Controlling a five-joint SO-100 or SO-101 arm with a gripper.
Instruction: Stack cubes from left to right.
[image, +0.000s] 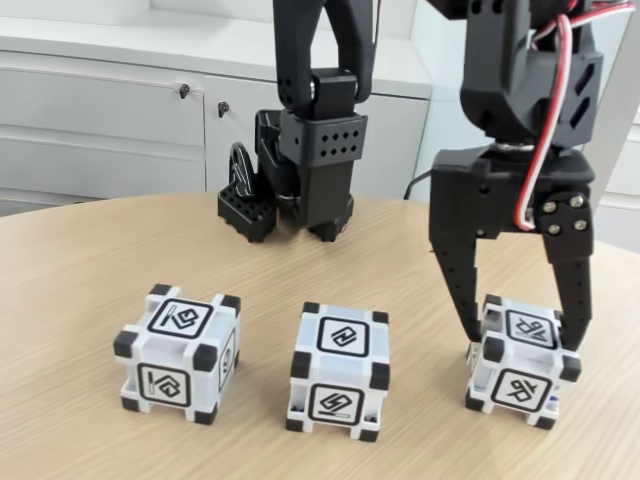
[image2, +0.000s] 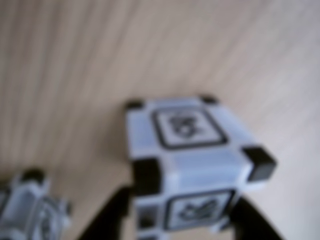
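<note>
Three white cubes with black corners stand in a row on the wooden table (image: 80, 270) in the fixed view: a left cube (image: 180, 352), a middle cube (image: 338, 370) and a right cube (image: 520, 385). My gripper (image: 520, 345) hangs over the right cube, open, with one finger down each side of it and the cube still resting on the table. I cannot tell whether the fingers touch it. The blurred wrist view has this cube (image2: 192, 145) between the two dark fingers (image2: 107, 217) of my gripper (image2: 182, 220), and part of the middle cube (image2: 30, 210) at bottom left.
The arm's black base (image: 300, 170) stands at the back of the table, behind the middle cube. White cabinets (image: 100, 110) are beyond the table's far edge. Bare wood lies in front of and to the left of the cubes.
</note>
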